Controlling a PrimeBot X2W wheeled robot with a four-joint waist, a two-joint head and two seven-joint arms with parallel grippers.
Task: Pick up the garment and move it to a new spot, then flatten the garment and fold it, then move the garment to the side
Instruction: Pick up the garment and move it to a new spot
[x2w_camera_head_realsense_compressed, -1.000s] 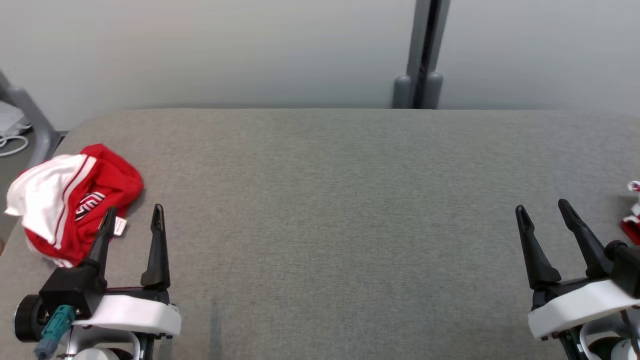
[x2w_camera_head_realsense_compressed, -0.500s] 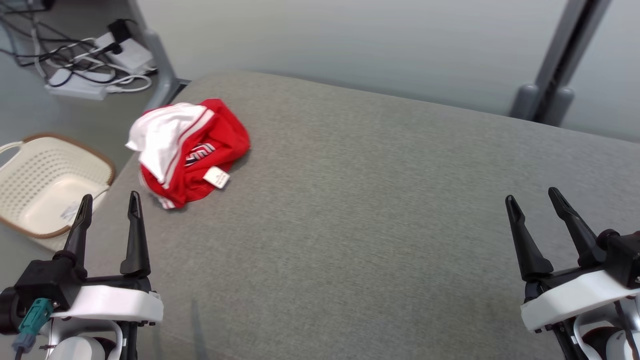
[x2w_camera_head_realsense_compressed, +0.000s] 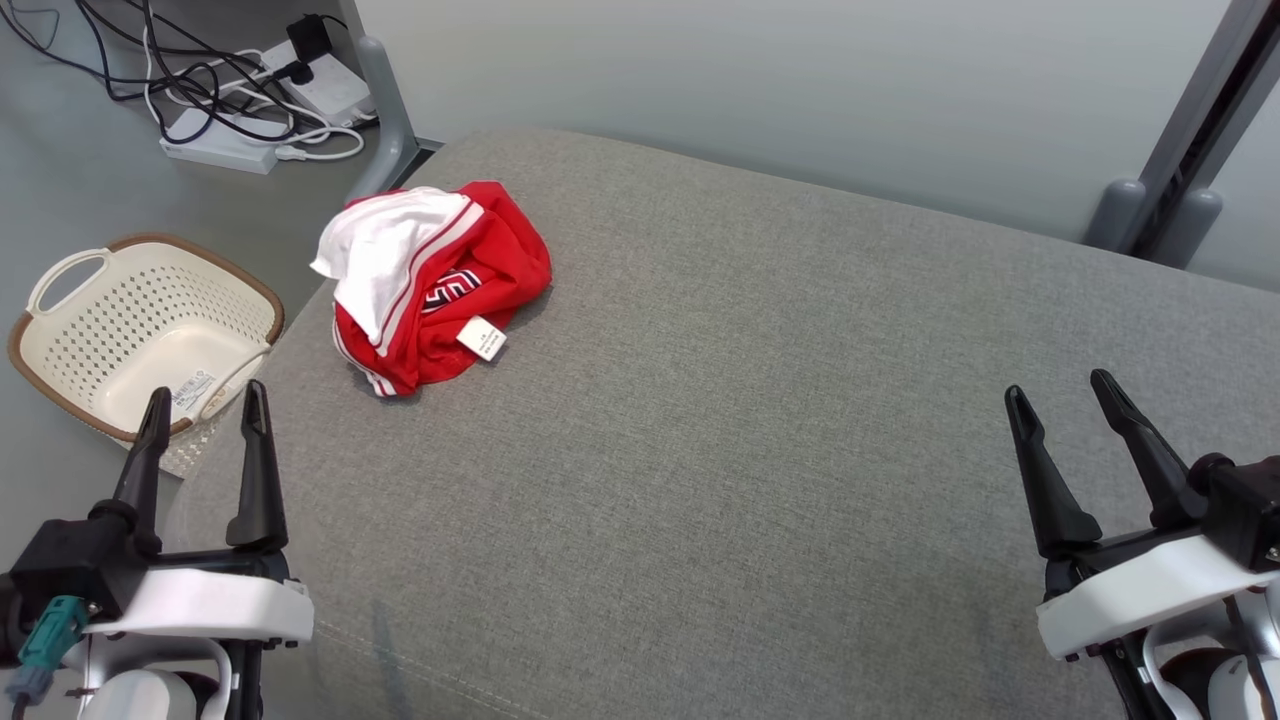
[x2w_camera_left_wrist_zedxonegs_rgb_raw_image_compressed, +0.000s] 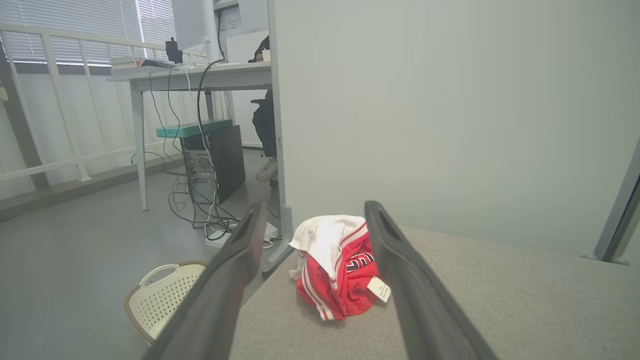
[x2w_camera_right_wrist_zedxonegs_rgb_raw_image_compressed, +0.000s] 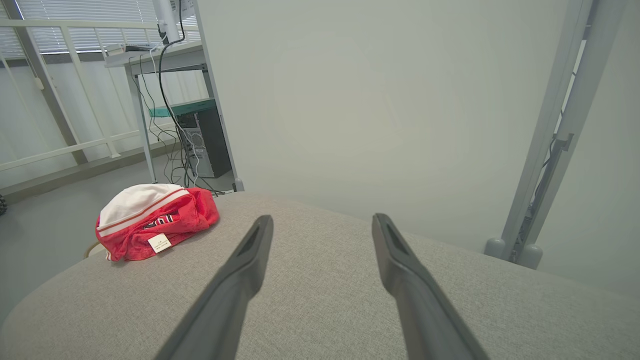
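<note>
The garment (x2w_camera_head_realsense_compressed: 430, 285) is a crumpled red and white piece with a white label, lying near the far left corner of the grey padded table (x2w_camera_head_realsense_compressed: 760, 420). It also shows between the fingers in the left wrist view as the garment (x2w_camera_left_wrist_zedxonegs_rgb_raw_image_compressed: 337, 267), and at the left in the right wrist view as the garment (x2w_camera_right_wrist_zedxonegs_rgb_raw_image_compressed: 152, 220). My left gripper (x2w_camera_head_realsense_compressed: 205, 400) stands open at the table's left edge, short of the garment and apart from it. At the lower right my right gripper (x2w_camera_head_realsense_compressed: 1060, 390) is open too, with nothing between its fingers.
A cream perforated basket (x2w_camera_head_realsense_compressed: 140, 335) sits on the floor left of the table. Cables and a power strip (x2w_camera_head_realsense_compressed: 240, 110) lie on the floor behind it. A grey post (x2w_camera_head_realsense_compressed: 1185, 150) rises behind the table's far right. A desk with a computer (x2w_camera_left_wrist_zedxonegs_rgb_raw_image_compressed: 215, 155) stands beyond.
The head camera has turned left, so the garment now sits further right in its view and the basket and cables have come in. Both grippers stay open.
</note>
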